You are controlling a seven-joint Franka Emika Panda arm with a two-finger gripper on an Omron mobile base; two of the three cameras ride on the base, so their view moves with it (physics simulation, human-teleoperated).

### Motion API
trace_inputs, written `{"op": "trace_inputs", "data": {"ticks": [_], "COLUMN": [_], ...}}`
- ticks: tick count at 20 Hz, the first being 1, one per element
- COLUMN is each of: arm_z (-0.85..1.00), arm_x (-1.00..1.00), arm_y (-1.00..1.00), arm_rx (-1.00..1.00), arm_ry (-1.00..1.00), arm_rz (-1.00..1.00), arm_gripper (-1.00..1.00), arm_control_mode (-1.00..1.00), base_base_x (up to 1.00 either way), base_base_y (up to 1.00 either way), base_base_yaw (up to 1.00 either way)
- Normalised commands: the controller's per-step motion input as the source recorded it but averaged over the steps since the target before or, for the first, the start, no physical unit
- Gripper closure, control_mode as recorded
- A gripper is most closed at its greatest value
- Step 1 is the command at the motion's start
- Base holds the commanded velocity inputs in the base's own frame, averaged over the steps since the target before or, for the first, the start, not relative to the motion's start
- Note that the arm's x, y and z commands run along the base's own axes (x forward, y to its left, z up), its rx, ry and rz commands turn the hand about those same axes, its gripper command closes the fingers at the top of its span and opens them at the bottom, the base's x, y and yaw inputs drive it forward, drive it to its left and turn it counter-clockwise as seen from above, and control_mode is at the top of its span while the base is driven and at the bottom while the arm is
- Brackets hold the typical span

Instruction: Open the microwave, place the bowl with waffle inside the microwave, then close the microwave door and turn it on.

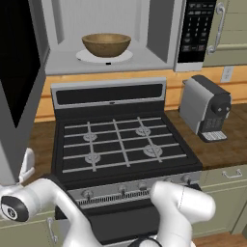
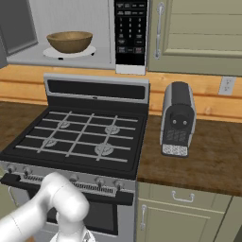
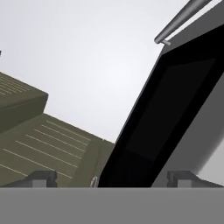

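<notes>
The microwave [image 1: 62,61] stands open above the stove, its black button panel [image 1: 195,30] on the right. Inside it, the brown wooden bowl [image 1: 106,44] [image 2: 69,41] rests upright on the white turntable [image 1: 84,57]. The waffle is hidden from view. The microwave door [image 1: 17,67] is swung wide out to the left. My gripper [image 1: 24,169] is low at the left, just below the door's lower edge. In the hand view, the gripper [image 3: 113,177] is open with nothing between its fingertips [image 3: 43,177]. It faces the door's black glass [image 3: 175,96] and silver handle [image 3: 183,17].
A black gas stove [image 1: 120,140] sits under the microwave. A silver coffee machine [image 1: 207,108] stands on the wooden counter [image 2: 208,160] to its right. Olive cabinets [image 2: 198,33] with a handle flank the microwave's right side. My arm bends low in front of the oven.
</notes>
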Motion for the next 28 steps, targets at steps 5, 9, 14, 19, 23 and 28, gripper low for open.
{"op": "trace_inputs", "data": {"ticks": [5, 9, 14, 19, 23, 28], "arm_z": [0.03, 0.06, 0.01, 0.13, 0.24, 0.15], "arm_x": [0.06, 0.04, 0.00, 0.00, 0.00, 0.00], "arm_y": [0.22, 0.18, 0.01, 0.00, -0.01, -0.11], "arm_rx": [0.00, 0.00, 0.02, 0.10, 0.14, 0.18], "arm_ry": [-0.01, -0.03, -0.09, -0.12, -0.09, -0.10], "arm_rz": [0.00, 0.00, 0.00, 0.00, 0.00, 0.00], "arm_gripper": [-1.00, -1.00, -1.00, -1.00, -1.00, -1.00], "arm_control_mode": [-1.00, -1.00, -1.00, -1.00, -1.00, -1.00], "base_base_x": [0.00, 0.00, 0.00, 0.00, 0.00, 0.00], "base_base_y": [0.00, 0.00, 0.00, 0.00, 0.00, 0.00], "base_base_yaw": [0.00, 0.00, 0.00, 0.00, 0.00, 0.00]}}
